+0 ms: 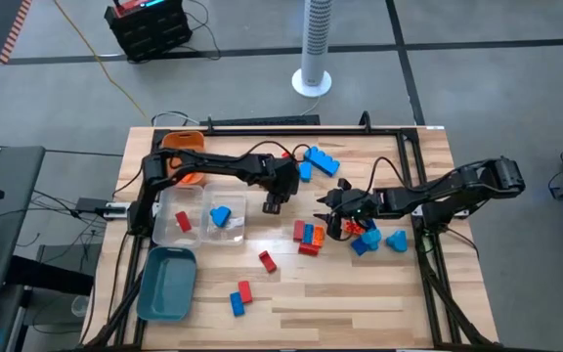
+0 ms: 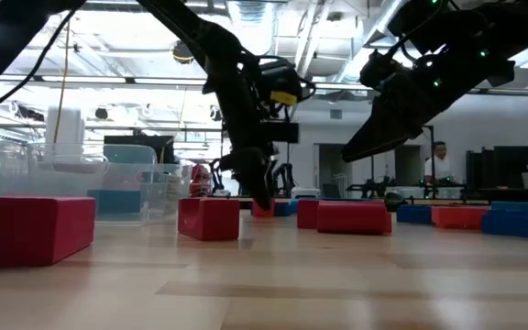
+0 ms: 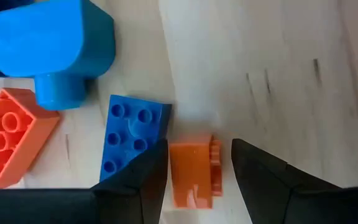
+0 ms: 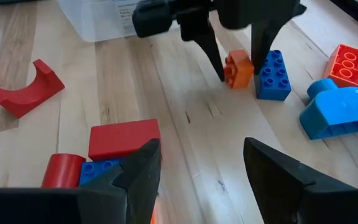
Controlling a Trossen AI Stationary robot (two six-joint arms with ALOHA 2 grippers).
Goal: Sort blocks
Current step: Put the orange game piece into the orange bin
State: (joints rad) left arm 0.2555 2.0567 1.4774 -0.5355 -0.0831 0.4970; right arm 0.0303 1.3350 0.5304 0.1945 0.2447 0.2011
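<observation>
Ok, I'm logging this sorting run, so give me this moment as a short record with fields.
left gripper: open, fingers either side of a small orange block, next to a blue brick
right gripper: open, nothing between its fingers, close to a red block
clear tray: holds one red piece and one blue piece
unsorted: other blocks lie loose on the table

Three trays run down the table's [image 1: 360,313] left side: far tray [image 1: 179,143], mid tray [image 1: 203,233], near tray [image 1: 167,284]. Two blocks [image 1: 220,216] lie in the mid tray (side by side). Left gripper [image 1: 273,204] is just right of it. Rear blocks [image 1: 323,161] lie behind ctr. Block group [image 1: 308,235] sits ctr-right, w/ right gripper [image 1: 340,225] beside it. Lone block [image 1: 267,260] and block pair [image 1: 240,297] are nearer the front.
</observation>
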